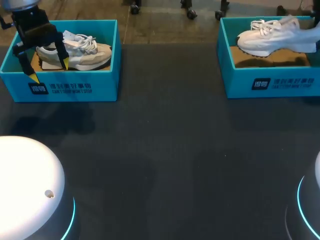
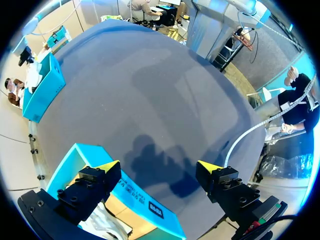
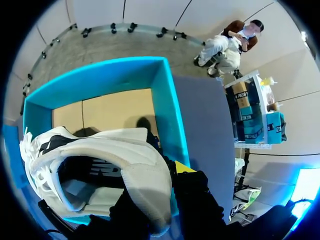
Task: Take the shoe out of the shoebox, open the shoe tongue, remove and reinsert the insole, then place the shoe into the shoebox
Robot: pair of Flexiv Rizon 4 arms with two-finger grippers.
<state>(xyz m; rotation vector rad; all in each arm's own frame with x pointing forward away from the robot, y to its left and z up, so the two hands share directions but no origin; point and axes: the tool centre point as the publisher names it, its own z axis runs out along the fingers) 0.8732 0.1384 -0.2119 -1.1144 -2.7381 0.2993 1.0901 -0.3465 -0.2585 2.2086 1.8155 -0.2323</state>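
**White shoe pinched at the heel over its box, left hand spread above the other box**

My right gripper (image 3: pixel 165 182) is pinching the white shoe (image 1: pixel 272 35) by the back of its heel. In the right wrist view one yellow-tipped finger (image 3: pixel 182 167) lies against the outside of the heel. The other goes down behind the heel wall, so the wall is clamped from both sides. The white shoe (image 3: pixel 100 150) hangs over the right box (image 1: pixel 270 82), which stands at the far right corner of the table (image 1: pixel 160 150). Its toe points toward the middle of the table and its heel toward the right edge. The sole is clear of the brown cardboard floor and throws a shadow on it. From the wrist, the shoe's opening faces the camera, and the blue wall of the right box (image 3: pixel 167 110) runs just beside the gripper.

My left gripper (image 1: pixel 50 71) hovers over the left box (image 1: pixel 75 87) at the far left corner of the table, with its fingers spread wide and nothing between them. In the left wrist view the left gripper (image 2: pixel 159 167) straddles the near wall of the left box (image 2: pixel 127 195), both tips well above the box. A beige shoe (image 1: pixel 80 52) lies flat inside this box, toe toward the middle of the table. A pale bit of it (image 2: pixel 107 220) shows under the inner finger.
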